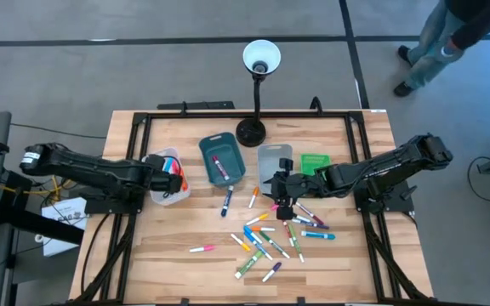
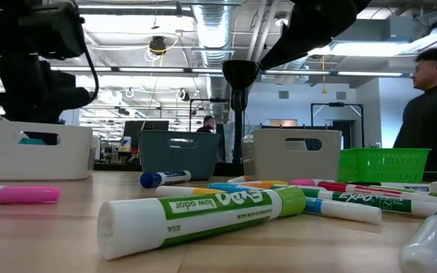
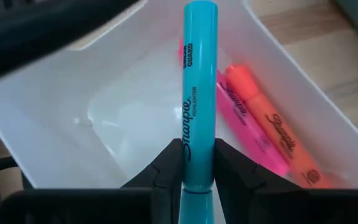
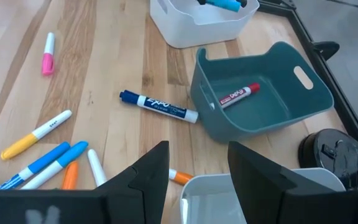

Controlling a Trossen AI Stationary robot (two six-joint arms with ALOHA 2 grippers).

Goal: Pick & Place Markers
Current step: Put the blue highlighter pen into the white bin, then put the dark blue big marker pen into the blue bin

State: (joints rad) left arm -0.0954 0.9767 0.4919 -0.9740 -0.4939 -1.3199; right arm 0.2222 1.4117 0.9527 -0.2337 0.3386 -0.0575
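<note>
Many markers lie scattered on the wooden table's middle and right. My left gripper is over the white bin at the table's left, shut on a cyan highlighter. A pink highlighter and an orange one lie on that bin's floor. My right gripper hangs open above the markers, next to the grey bin, with nothing between its fingers. A red marker lies in the teal bin. My left gripper pinches the cyan highlighter's barrel between its two fingers, close to one end. The fingers slant down into the white bin. The highlighter lies crosswise to the fingers, roughly level, above the bin's floor and apart from the two highlighters lying there.
A green basket stands right of the grey bin. A black lamp stands at the table's far middle. A blue marker lies beside the teal bin, a pink one alone near the front left. A person stands beyond the table.
</note>
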